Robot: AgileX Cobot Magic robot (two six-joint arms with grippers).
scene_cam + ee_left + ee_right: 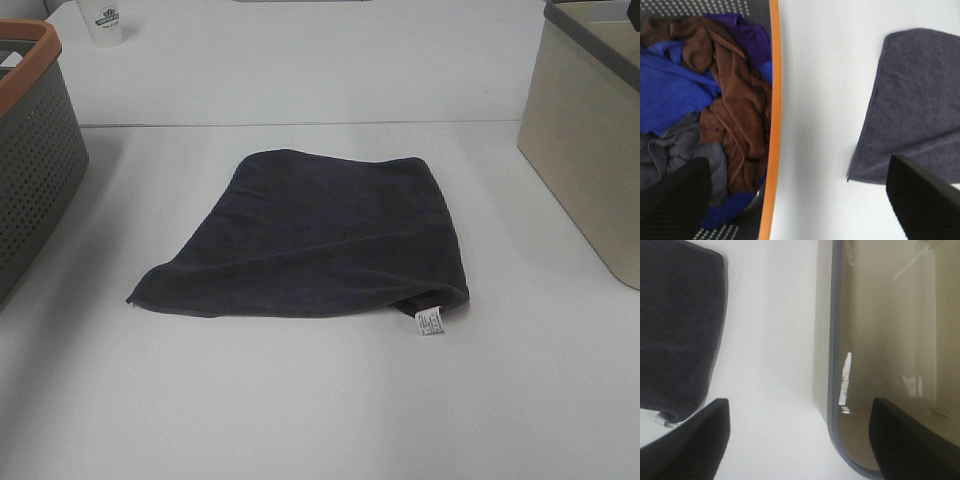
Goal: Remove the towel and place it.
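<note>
The dark charcoal towel (320,235) lies flat on the white table in the middle, its white care tag (430,322) at the near right corner. It also shows in the left wrist view (917,105) and in the right wrist view (677,325). Neither arm shows in the exterior high view. My left gripper (800,200) is open and empty, high above the orange rim between the grey basket and the towel. My right gripper (800,440) is open and empty, high above the table between the towel and the beige bin.
A grey perforated basket with an orange rim (25,60) stands at the left, holding brown, blue, purple and grey cloths (735,110). A beige bin with a grey rim (590,150) stands at the right; its inside (890,340) looks empty. A white cup (105,22) stands at the far left.
</note>
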